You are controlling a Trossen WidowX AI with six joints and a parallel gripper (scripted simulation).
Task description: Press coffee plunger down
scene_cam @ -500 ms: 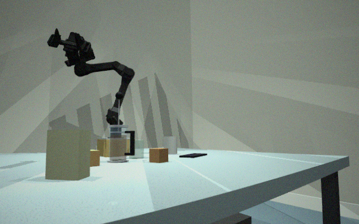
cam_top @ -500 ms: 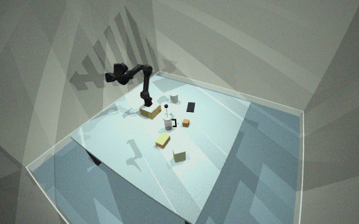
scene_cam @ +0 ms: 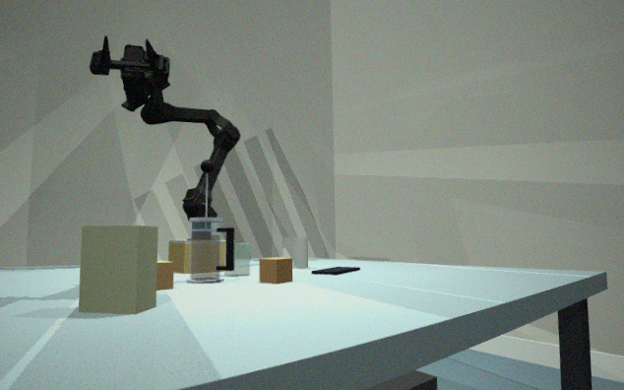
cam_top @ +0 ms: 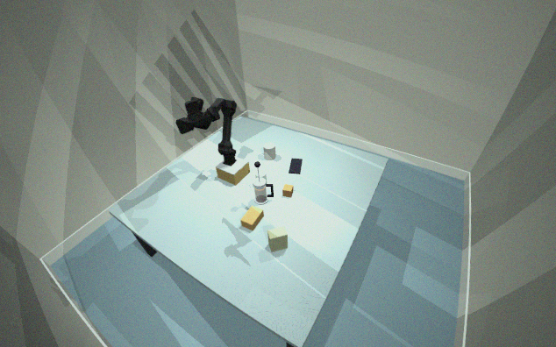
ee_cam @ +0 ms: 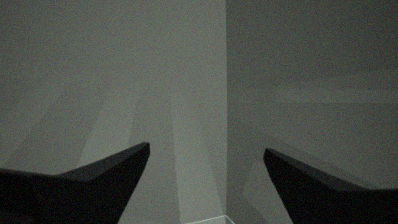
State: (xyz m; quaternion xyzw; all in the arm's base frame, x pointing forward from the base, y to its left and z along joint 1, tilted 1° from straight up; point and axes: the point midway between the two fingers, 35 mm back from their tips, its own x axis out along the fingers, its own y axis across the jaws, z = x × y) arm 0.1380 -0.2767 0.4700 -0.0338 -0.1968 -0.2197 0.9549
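The coffee press (cam_top: 260, 194) (scene_cam: 205, 258) stands upright on the table, a clear glass body with a black handle on its right side in the top and exterior views. Its plunger is up: the black knob (cam_top: 257, 165) (scene_cam: 207, 165) sits on a thin rod high above the lid. My gripper (scene_cam: 126, 39) (ee_cam: 207, 151) is open and empty, its fingers wide apart. It is raised far above the table, up and to the left of the press in the top and exterior views, and touches nothing. The press is not visible in the wrist view, which shows only walls and a pale edge.
A tan box (cam_top: 233, 175) is by the arm's base. A pale glass (scene_cam: 242, 261) and a grey cylinder (cam_top: 269, 152) (scene_cam: 300, 252) stand behind the press. An orange cube (cam_top: 288, 191) (scene_cam: 276, 271), dark flat slab (cam_top: 295, 166) (scene_cam: 336, 271), orange block (cam_top: 251, 219) and olive block (cam_top: 278, 241) (scene_cam: 113, 271) surround it.
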